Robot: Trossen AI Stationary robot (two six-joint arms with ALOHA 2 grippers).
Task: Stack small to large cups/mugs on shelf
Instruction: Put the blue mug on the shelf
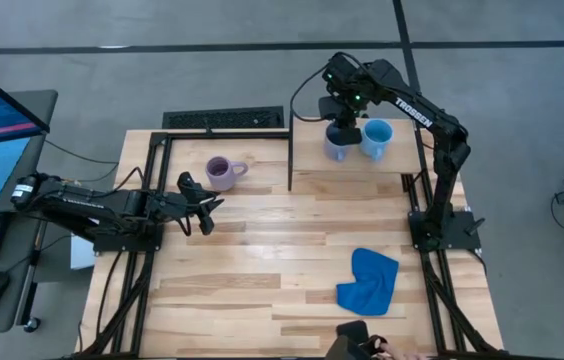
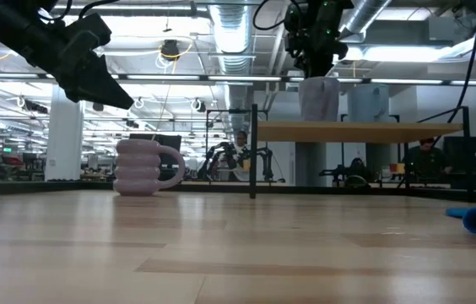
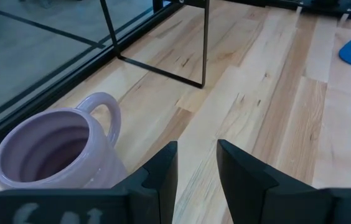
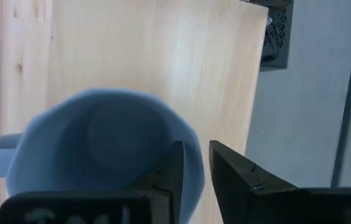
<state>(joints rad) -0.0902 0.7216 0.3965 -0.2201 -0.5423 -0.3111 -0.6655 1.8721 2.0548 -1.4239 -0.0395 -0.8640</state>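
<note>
From above, you see the right gripper (image 1: 341, 128) down over the grey-blue mug (image 1: 338, 146) on the shelf (image 1: 312, 150), hiding most of it; the sky blue mug (image 1: 376, 138) stands just beside it, and the purple mug (image 1: 222, 172) sits on the table (image 1: 262, 260) well apart, near the left gripper (image 1: 205, 205), whose fingers look spread a little. A blue cloth (image 1: 369, 278) lies toward the near right. At table level, the purple mug (image 2: 143, 167) is plain, but the two on the shelf (image 2: 356, 131) are pale and hard to tell apart, and the right gripper (image 2: 316, 59) is cut off at the top edge. Your left wrist camera shows its fingers (image 3: 163, 171) narrowly apart, holding nothing, with the purple mug (image 3: 60, 149) just beside them and partly cut off. The right wrist camera shows one finger (image 4: 169, 171) inside the grey-blue mug (image 4: 101, 146) and the other outside its rim, close around the wall; whether they press it you cannot tell.
</note>
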